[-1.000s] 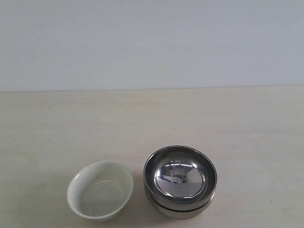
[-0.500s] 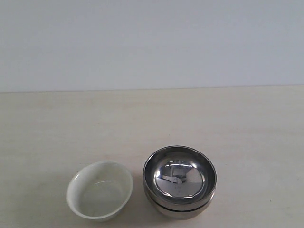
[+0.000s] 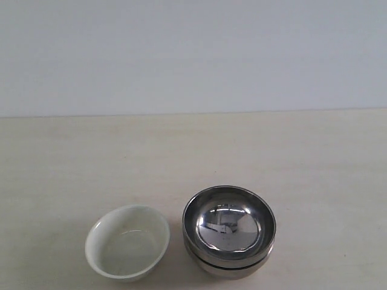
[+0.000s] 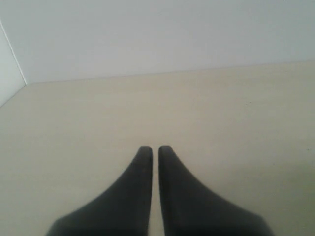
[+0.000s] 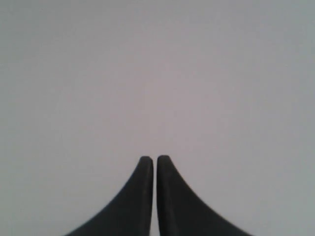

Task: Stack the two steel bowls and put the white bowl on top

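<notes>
Unchanged, we see the two steel bowls [image 3: 229, 226] nested, the white bowl [image 3: 127, 241] empty beside them, all apart from our clenched left gripper [image 4: 153, 149] and right gripper [image 5: 155, 159].

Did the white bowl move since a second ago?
No. The white bowl sits in the same spot, just left of the stacked steel bowls, apart from them.

Light even, diffuse, bright; exterior view slightly hazy. Mirror glare inside top steel bowl [image 3: 229, 222]. Dark, blurred edges on left gripper [image 4: 155, 147] and right gripper [image 5: 155, 158]; background ahead of them soft.
</notes>
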You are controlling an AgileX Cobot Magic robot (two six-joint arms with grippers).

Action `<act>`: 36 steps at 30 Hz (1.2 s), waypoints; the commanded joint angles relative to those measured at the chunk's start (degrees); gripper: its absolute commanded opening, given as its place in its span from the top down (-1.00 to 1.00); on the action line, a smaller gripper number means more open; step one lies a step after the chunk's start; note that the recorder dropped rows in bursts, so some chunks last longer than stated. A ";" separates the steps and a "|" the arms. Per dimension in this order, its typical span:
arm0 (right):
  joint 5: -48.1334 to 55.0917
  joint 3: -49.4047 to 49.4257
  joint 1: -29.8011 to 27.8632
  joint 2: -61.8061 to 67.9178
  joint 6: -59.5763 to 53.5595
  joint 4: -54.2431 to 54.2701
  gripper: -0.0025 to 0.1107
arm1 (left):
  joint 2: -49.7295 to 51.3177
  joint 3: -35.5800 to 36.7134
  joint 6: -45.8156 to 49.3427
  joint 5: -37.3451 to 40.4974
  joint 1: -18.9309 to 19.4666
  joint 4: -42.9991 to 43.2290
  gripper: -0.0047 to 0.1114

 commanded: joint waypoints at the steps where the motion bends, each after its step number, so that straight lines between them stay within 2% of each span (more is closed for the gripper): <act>1: -12.64 8.19 -1.40 -0.27 7.09 2.33 0.96 | -0.17 0.23 0.21 -0.23 0.26 -0.44 0.85; 6: -26.31 16.55 -1.64 -0.27 6.49 3.60 0.96 | -0.17 0.23 0.21 -0.23 0.26 -0.44 0.85; 11: -23.02 17.35 -1.64 -0.27 3.58 4.05 0.96 | -0.17 0.23 0.21 -0.23 0.26 -0.44 0.85; 33: -21.47 17.35 -1.51 -0.27 1.69 4.05 0.96 | -0.17 0.23 0.21 -0.23 0.26 -0.44 0.85; 36: -18.31 17.35 -1.51 -0.27 0.84 0.72 0.96 | -0.17 0.23 0.21 -0.23 0.26 -0.44 0.85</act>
